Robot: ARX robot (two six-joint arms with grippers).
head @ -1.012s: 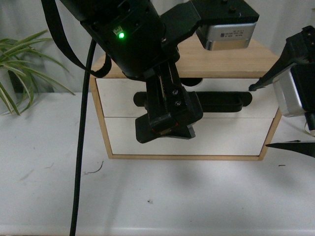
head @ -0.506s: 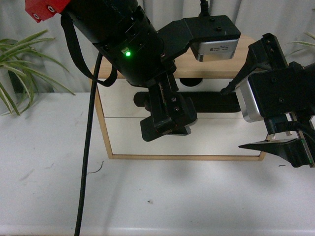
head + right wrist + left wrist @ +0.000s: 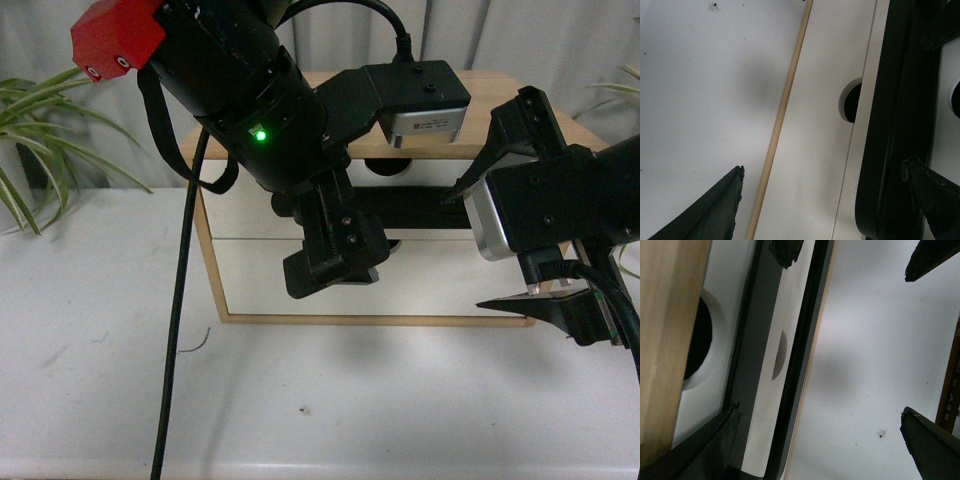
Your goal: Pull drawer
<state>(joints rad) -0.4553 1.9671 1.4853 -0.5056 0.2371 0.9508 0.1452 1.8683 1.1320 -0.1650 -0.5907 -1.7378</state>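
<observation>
The drawer (image 3: pixel 245 205) is the upper white front of a wooden cabinet, with a long black bar handle (image 3: pixel 430 207) and a semicircular notch (image 3: pixel 390 168) in its top edge. My left gripper (image 3: pixel 335 268) hangs open in front of the handle's left part and hides it. In the left wrist view the handle (image 3: pixel 760 340) runs between the open left gripper's (image 3: pixel 819 412) spread fingers (image 3: pixel 930 445). My right gripper (image 3: pixel 485 245) stands open at the handle's right end. In the right wrist view that end of the handle (image 3: pixel 895 125) lies between the open right gripper's (image 3: pixel 823 169) fingers (image 3: pixel 710 215).
Below is a plain white drawer front (image 3: pixel 250 275) with a small notch (image 3: pixel 852 102). The cabinet stands on a white table (image 3: pixel 300 400). A green plant (image 3: pixel 40 120) is at the far left. A black cable (image 3: pixel 180 330) hangs down from the left arm.
My right arm has come in from the right edge, up to the drawer's right end. The left arm has shifted slightly, its gripper still at the handle. The drawer front shows no movement.
</observation>
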